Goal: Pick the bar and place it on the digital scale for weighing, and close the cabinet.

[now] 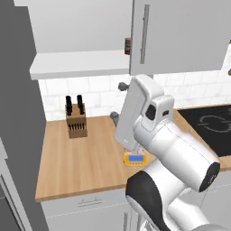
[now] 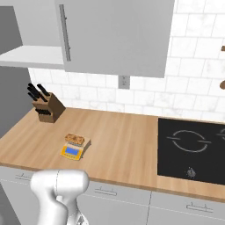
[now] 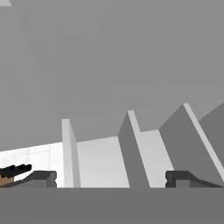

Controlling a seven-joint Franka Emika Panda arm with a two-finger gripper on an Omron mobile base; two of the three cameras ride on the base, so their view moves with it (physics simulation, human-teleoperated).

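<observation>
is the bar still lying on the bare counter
No, in the right base view the bar rests on top of the digital scale, not on the wooden counter.

The table [image 2: 123, 132] is bare between the digital scale [image 2: 72, 150] and the cooktop [image 2: 193, 147]; the knife block [image 2: 48, 107] stands well apart at the back left; the open cabinet door [image 2: 114, 35] overhangs the table.

digital scale [image 1: 136, 159] half hidden behind arm, cabinet [image 1: 180, 36] cropped at top edge
</observation>
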